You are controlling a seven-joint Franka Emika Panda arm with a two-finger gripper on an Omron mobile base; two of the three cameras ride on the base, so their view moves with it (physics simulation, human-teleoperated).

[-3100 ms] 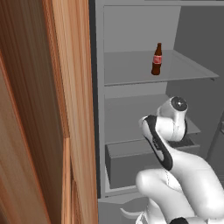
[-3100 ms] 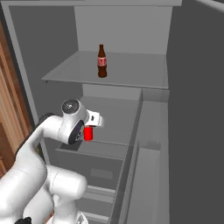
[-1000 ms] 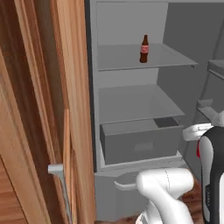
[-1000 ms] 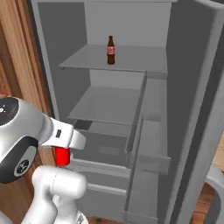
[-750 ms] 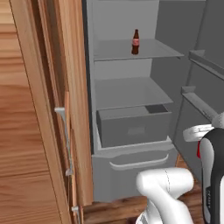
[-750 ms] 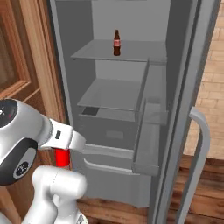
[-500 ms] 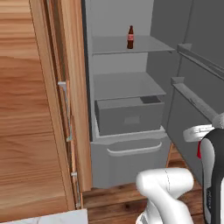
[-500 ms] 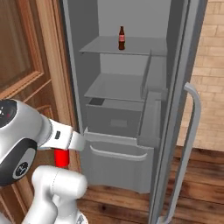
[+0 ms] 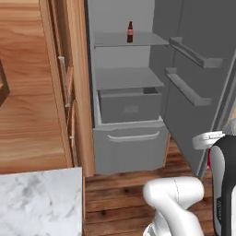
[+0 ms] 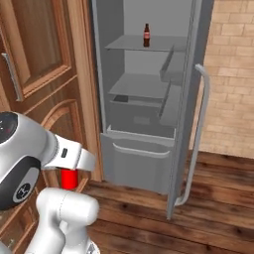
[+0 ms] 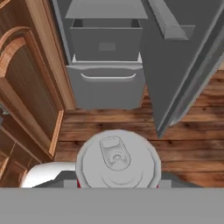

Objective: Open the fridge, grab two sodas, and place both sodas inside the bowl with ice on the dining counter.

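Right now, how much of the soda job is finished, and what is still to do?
Done: the fridge stands open. In hand: the gripper is shut on the red can, whose silver top shows in the hand view. Left: the bottle stands on the top shelf, and both drinks must go into the bowl of ice. A marble counter corner shows nearby.

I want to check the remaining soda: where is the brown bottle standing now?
The brown bottle stands upright on the top shelf of the open fridge, toward the back. In the right base view it is high, just right of centre.
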